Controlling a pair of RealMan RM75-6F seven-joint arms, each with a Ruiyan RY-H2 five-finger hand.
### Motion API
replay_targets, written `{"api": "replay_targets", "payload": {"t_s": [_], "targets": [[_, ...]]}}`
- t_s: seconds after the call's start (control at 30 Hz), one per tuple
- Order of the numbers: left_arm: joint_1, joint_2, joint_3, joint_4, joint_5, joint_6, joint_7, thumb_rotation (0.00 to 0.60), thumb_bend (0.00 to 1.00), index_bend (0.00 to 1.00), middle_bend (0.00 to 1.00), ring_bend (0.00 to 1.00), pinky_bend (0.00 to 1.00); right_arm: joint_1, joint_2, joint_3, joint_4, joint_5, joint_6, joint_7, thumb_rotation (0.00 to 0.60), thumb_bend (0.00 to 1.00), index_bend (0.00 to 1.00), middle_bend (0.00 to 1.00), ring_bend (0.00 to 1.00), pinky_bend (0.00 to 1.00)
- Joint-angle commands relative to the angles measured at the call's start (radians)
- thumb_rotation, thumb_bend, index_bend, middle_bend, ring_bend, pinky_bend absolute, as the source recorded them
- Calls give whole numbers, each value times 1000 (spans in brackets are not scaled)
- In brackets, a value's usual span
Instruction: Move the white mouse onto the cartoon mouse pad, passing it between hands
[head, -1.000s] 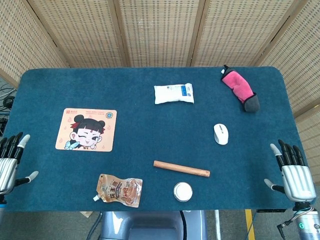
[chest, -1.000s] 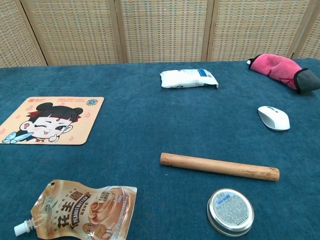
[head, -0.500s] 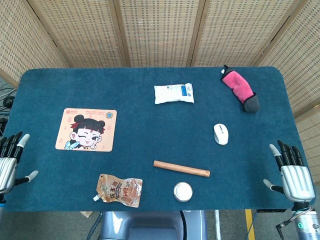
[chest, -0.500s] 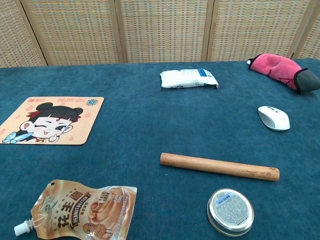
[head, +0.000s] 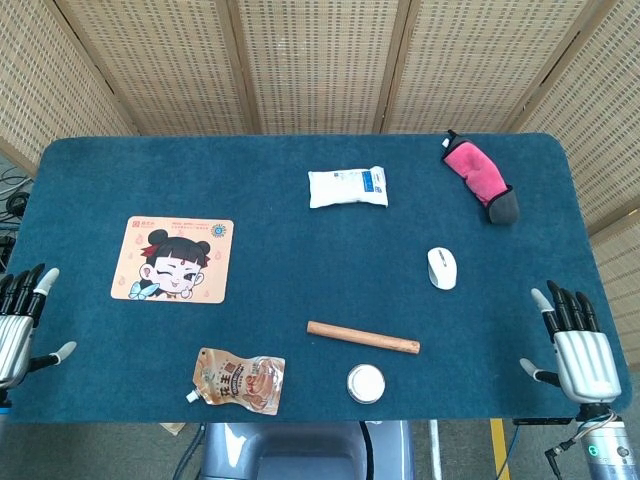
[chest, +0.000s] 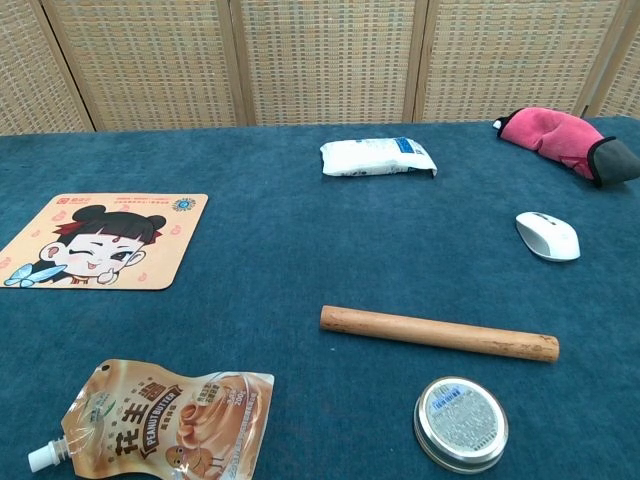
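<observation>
The white mouse (head: 441, 267) (chest: 547, 236) lies alone on the blue table, right of centre. The cartoon mouse pad (head: 173, 260) (chest: 100, 241), orange with a winking girl's face, lies flat at the left. My right hand (head: 574, 344) hovers at the table's front right corner, fingers spread and holding nothing, well below and right of the mouse. My left hand (head: 20, 325) sits at the front left edge, fingers apart and empty, left of the pad. Neither hand shows in the chest view.
A wooden rod (head: 362, 337) lies in front of the mouse, with a round tin (head: 366, 383) nearer me. A peanut butter pouch (head: 238, 380) lies front left. A white packet (head: 347, 187) and a pink cloth item (head: 478, 176) sit toward the back.
My right hand has shifted slightly left and toward the table's front edge. The left hand and all objects have stayed put.
</observation>
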Motion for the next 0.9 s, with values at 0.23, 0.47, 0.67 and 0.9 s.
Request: {"api": "replay_targets", "payload": {"t_s": [0.23, 0.47, 0.67, 0.9], "targets": [[-2, 5, 0, 1, -3, -7, -9, 600, 0, 0, 0, 0, 0, 86, -66, 35, -55, 18, -103, -75, 600, 0, 0, 0, 0, 0], [-8, 3, -1, 8, -10, -22, -17, 600, 0, 0, 0, 0, 0, 185, -159, 113, -114, 107, -192, -210, 600, 0, 0, 0, 0, 0], [-19, -3, -1, 19, -23, -50, -20, 600, 0, 0, 0, 0, 0, 290, -291, 209, -76, 219, -246, -287, 600, 0, 0, 0, 0, 0], [-25, -7, -4, 24, -34, -63, -17, 600, 0, 0, 0, 0, 0, 358, -372, 255, 7, 326, -283, -345, 600, 0, 0, 0, 0, 0]]}}
